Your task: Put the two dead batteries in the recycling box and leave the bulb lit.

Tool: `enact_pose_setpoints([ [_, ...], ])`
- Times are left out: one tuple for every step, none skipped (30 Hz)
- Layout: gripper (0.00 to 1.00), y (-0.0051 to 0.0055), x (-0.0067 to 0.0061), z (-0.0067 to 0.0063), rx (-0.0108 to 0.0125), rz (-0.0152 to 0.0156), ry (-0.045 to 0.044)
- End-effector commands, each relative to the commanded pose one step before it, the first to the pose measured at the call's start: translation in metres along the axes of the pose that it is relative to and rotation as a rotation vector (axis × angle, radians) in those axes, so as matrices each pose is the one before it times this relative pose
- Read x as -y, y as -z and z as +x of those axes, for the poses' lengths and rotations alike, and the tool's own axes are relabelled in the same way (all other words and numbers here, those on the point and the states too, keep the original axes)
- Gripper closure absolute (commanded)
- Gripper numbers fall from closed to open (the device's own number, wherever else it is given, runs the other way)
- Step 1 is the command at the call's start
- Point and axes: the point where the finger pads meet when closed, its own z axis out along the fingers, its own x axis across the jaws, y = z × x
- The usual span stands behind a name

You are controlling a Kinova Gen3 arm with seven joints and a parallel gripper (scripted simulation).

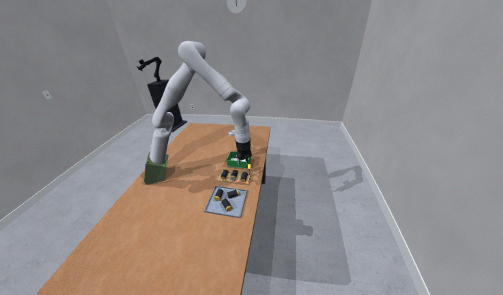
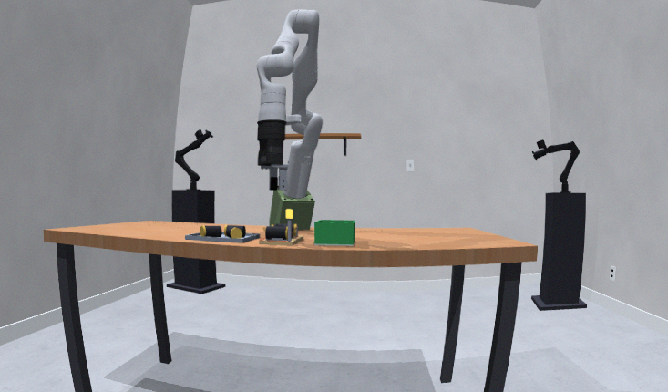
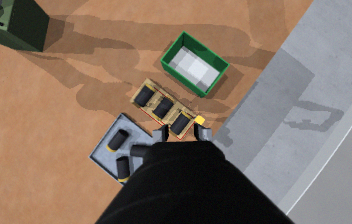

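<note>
Evidently the gripper hung spread and empty high above the holder, framing its end battery. Next it needed a straight descent onto that cell.

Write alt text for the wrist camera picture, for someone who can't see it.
Looking straight down, an open, empty gripper hangs above a wooden holder with three black batteries. A green box stands past it, and a gray tray with three loose batteries lies beside it, all on a brown table.

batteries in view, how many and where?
6. Three sit in the holder. Three lie loose on the tray. None visible in the recycling box.
</note>
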Motion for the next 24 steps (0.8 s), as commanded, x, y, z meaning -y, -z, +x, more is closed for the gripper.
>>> enact_pose_setpoints([
  [0.10, 0.00081, 0.00072, 0.00072, 0.00009, -0.00197, -0.03309],
  [0.10, 0.00000, -0.00001, 0.00000, -0.00001, -0.00001, -0.01764],
  [0.10, 0.00000, -0.00002, 0.00000, -0.00002, -0.00001, -0.01744],
  [0.10, 0.00000, 0.00000, 0.00000, 0.00000, 0.00000, 0.00000],
  [0.10, 0.00000, 0.00000, 0.00000, 0.00000, 0.00000, 0.00000],
  [0.10, 0.00000, 0.00002, 0.00000, 0.00002, 0.00001, -0.01711],
  [0.10, 0.00000, 0.00001, 0.00000, 0.00001, 0.00001, -0.01691],
  [0.10, 0.00000, 0.00000, 0.00000, 0.00000, 0.00000, -0.01671],
  [0.10, 0.00000, 0.00000, 0.00000, 0.00000, 0.00000, -0.01651],
  [0.10, 0.00000, -0.00001, 0.00000, -0.00001, -0.00001, -0.01630],
  [0.10, 0.00000, -0.00002, 0.00000, -0.00002, -0.00001, -0.01609],
  [0.10, 0.00000, 0.00001, 0.00000, 0.00001, 0.00000, -0.01577],
  [0.10, 0.00000, 0.00002, 0.00000, 0.00001, 0.00001, -0.01552],
  [0.10, 0.00000, 0.00001, 0.00000, 0.00001, 0.00000, -0.01530],
  [0.10, 0.00000, 0.00000, 0.00000, 0.00000, 0.00000, -0.01508],
  [0.10, 0.00000, -0.00001, 0.00000, 0.00000, 0.00000, -0.01486],
  [0.10, 0.00000, -0.00001, 0.00000, -0.00001, 0.00000, -0.01464],
  [0.10, 0.00000, -0.00002, 0.00000, -0.00002, -0.00001, -0.01441],
  [0.10, 0.00000, 0.00001, 0.00000, 0.00001, 0.00000, -0.01407],
  [0.10, 0.00000, 0.00001, 0.00000, 0.00001, 0.00000, -0.01381],
  [0.10, 0.00000, 0.00000, 0.00000, 0.00000, 0.00000, 0.00000],
  [0.10, 0.00000, 0.00000, 0.00000, 0.00000, 0.00000, 0.00000],
  [0.10, 0.00000, 0.00001, 0.00000, 0.00001, 0.00000, -0.01358],
  [0.10, 0.00000, 0.00000, 0.00000, 0.00000, 0.00000, -0.01334],
])
